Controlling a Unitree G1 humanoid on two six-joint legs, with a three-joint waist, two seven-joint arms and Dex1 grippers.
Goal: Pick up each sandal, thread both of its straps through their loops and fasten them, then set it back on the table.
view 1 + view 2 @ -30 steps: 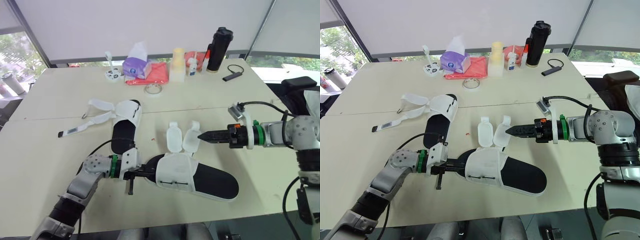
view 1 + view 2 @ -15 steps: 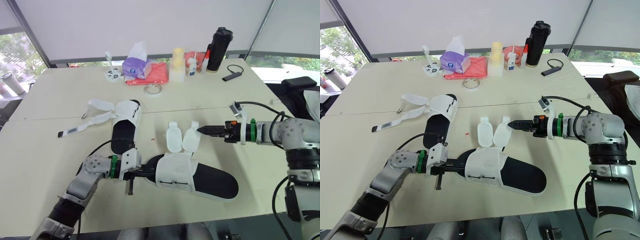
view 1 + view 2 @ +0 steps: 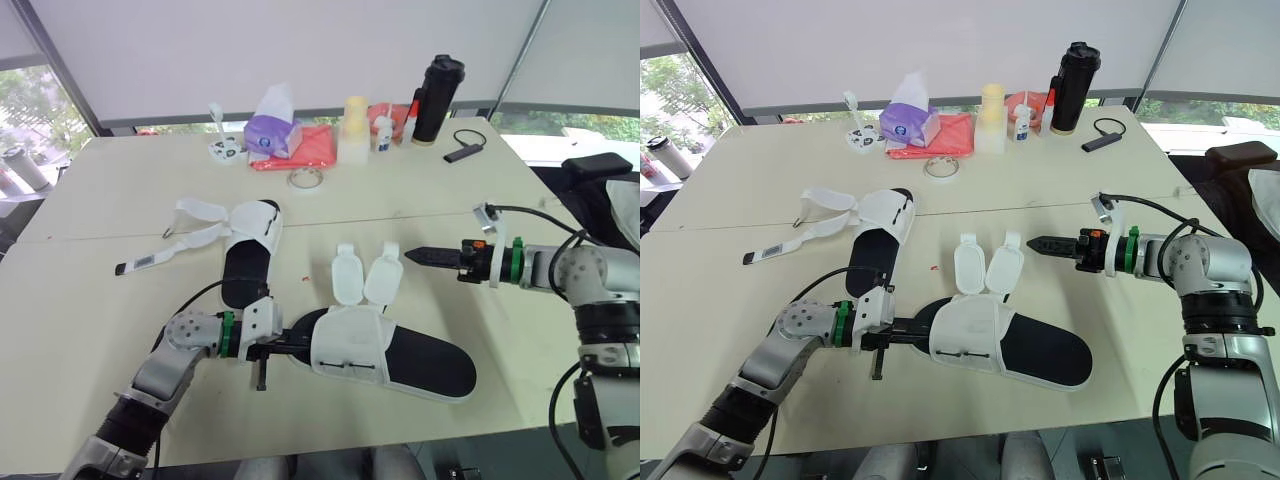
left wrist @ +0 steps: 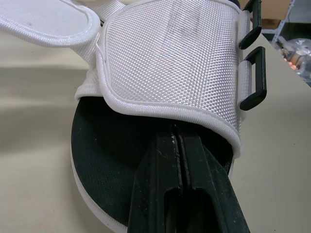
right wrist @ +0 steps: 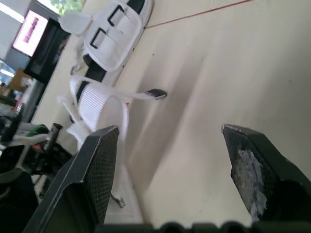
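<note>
Near the desk's (image 3: pixel 90 320) front edge, the left gripper (image 3: pixel 287 346) has its fingers pressed together and pushed under the white upper of the closer sandal (image 3: pixel 420 362), with nothing visibly pinched between them. The right gripper (image 3: pixel 412 254) hovers with fingers spread, tips aimed at the two straps (image 3: pixel 365 278), which stand open and unthreaded, close to them but apart. The black loops (image 4: pixel 253 80) wait on the upper's front-edge side. The second sandal (image 3: pixel 250 250) lies further back toward the left edge, its straps also loose. This looks like the reach for the first strap. Next, the right fingers should close on a strap's tip and fold it over to its loop while the left steadies the sandal.
</note>
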